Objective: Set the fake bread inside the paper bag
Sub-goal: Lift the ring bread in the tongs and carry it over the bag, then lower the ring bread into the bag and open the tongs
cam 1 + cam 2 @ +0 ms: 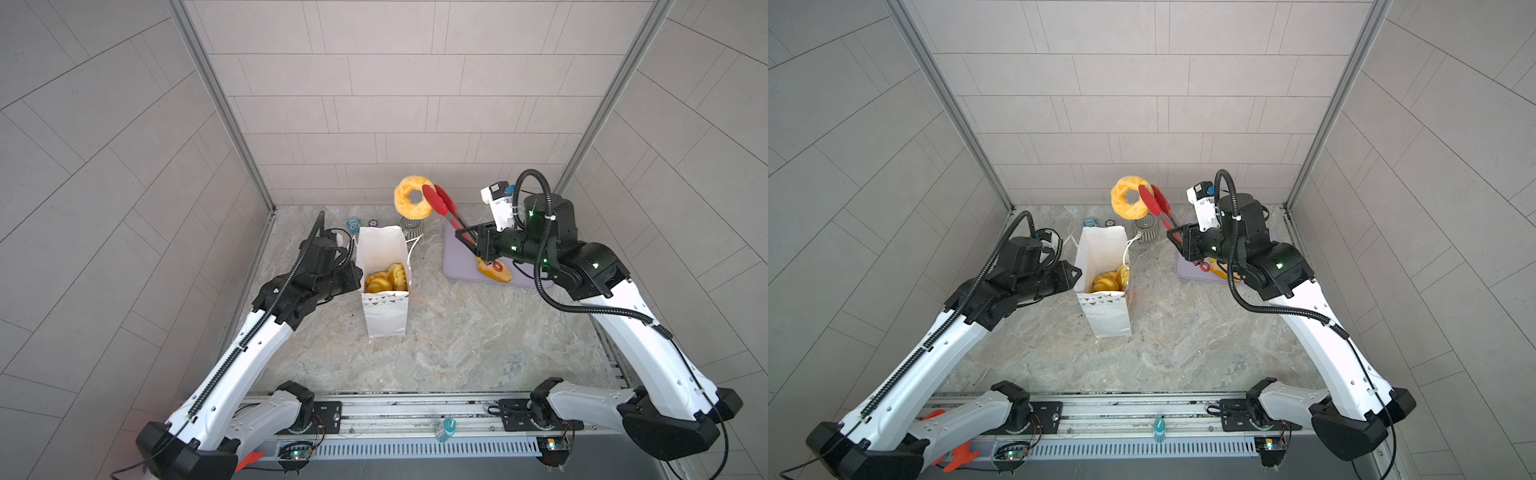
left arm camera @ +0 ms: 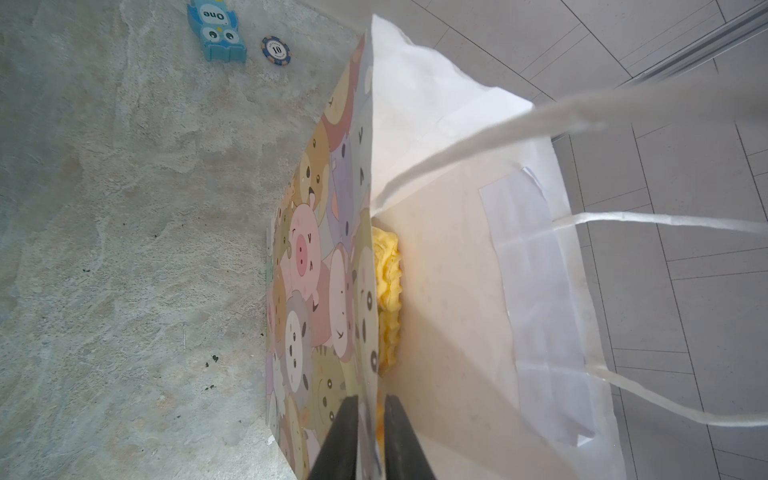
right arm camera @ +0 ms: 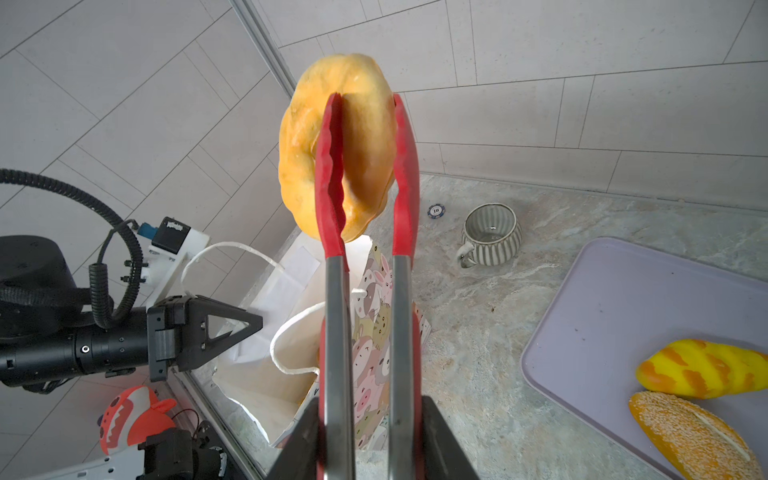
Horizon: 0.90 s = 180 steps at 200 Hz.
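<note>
- Black jaws of the right gripper are clamped on the metal handles of the tongs. They squeeze the handles so that the red tips pinch the ring bagel by one side of its ring.
- The bagel hangs in the air, edge-on between the tips, with its hole facing sideways. In both top views it shows past the far end of the paper bag, a little to the right, over the ribbed mug.
- From the bagel, the bag's mouth lies toward the robot and toward the left arm.
- That mouth is a narrow oblong with its long axis running near to far. By my judgement the ring has to go in lined up with that axis, not across it.
- The left gripper stands just beside the bag on its left. Its jaws are pressed together on the printed long wall at the rim, one inside and one outside, which props the mouth open.
- Golden breads already lie at the bottom of the bag, at its near end. The far end looks bare, and that end is nearer the bagel.
- A striped loaf and a sesame bun lie on the lilac tray, well apart from the bag and on the right arm's side.
</note>
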Tool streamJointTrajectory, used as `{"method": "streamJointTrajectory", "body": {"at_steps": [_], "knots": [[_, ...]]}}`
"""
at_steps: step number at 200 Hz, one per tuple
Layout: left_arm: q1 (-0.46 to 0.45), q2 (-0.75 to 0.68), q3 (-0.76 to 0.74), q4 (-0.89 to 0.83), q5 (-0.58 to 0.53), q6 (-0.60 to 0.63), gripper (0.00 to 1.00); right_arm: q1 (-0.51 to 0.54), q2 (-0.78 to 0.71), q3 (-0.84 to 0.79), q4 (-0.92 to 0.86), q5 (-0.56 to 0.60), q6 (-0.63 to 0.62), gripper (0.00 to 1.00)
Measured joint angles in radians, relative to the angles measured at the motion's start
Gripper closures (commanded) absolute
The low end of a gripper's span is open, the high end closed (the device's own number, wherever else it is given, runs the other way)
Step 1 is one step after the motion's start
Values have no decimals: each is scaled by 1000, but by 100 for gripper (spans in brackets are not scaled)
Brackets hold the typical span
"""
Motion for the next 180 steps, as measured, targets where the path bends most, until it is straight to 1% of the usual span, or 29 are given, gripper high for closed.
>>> {"method": "streamJointTrajectory", "body": {"at_steps": [80,134,180], "knots": [[0,8,0,0,0,-6,82,154,0,65,-61,119,-93,65],[0,8,0,0,0,-7,82,286,42,123,-112,256,-148,65],[0,8,0,0,0,-7,82,360,93,153,-158,360,-183,65]]}}
